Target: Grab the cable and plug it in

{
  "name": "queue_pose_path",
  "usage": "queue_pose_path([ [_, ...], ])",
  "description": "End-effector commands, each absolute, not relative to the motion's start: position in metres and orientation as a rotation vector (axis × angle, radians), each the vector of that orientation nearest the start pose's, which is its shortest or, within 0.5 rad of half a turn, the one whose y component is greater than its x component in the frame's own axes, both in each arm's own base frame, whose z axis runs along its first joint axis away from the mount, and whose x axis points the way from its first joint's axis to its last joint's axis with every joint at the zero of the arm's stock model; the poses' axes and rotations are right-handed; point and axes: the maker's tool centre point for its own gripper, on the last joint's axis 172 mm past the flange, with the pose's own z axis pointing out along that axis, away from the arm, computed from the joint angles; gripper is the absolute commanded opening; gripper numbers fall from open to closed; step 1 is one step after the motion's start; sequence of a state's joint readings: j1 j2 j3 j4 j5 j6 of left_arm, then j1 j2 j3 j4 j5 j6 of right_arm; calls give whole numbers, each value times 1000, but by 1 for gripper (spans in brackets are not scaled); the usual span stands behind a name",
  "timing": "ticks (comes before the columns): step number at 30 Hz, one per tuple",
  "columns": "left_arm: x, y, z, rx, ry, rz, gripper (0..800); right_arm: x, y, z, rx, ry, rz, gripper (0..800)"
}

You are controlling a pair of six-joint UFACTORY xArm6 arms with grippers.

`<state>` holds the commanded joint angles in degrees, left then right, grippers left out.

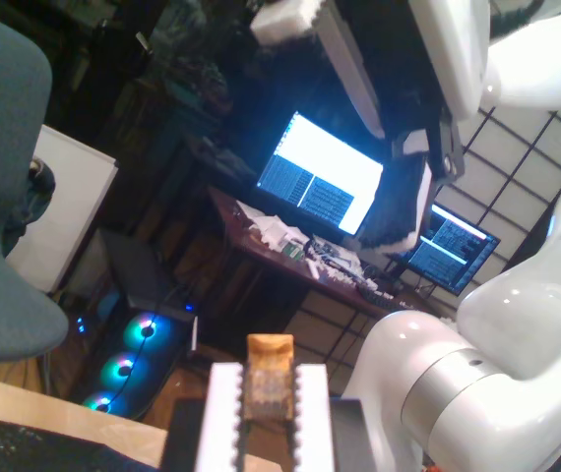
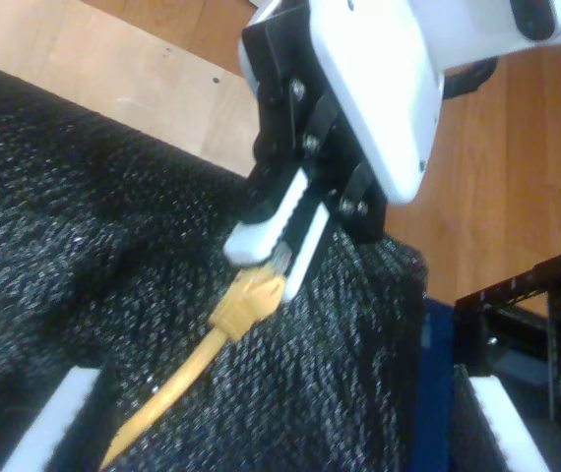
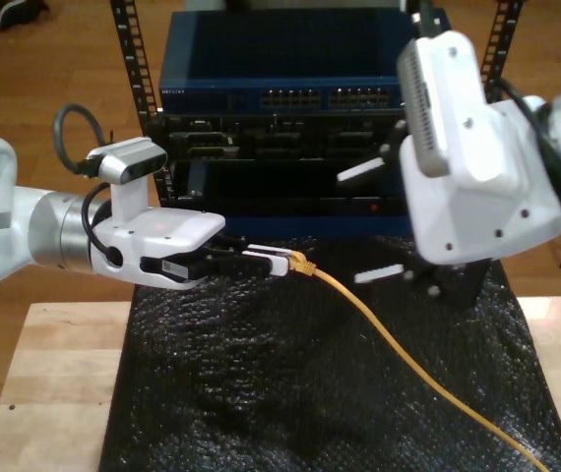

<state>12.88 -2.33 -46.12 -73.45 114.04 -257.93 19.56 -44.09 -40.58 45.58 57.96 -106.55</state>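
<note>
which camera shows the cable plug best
The second wrist view: the plug sits close up, pinched at my first gripper. The exterior view shows the plug small, but also the cable trailing across the black mat. The first wrist view shows it blurred between the pads.

Clear tip of the cable [image 2: 246,300] hidden between my first end effector's [image 2: 273,251] fingers [image 2: 261,231]
</note>
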Motion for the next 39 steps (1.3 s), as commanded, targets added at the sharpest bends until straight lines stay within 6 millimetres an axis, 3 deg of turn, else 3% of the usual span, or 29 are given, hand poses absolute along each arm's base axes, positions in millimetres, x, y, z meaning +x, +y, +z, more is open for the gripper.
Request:
queue_pose_path([
  [6, 316, -197, 353, 1186, -868, 550, 18, 312, 269, 400, 1652, 2563, 1404, 792],
  [29, 317, -188, 372, 1071, -727, 501, 18, 303, 270, 397, 1565, 2546, 1440, 752],
  [39, 316, -188, 371, 1077, -715, 481, 2, 287, 294, 394, 1486, 2608, 1451, 747],
])
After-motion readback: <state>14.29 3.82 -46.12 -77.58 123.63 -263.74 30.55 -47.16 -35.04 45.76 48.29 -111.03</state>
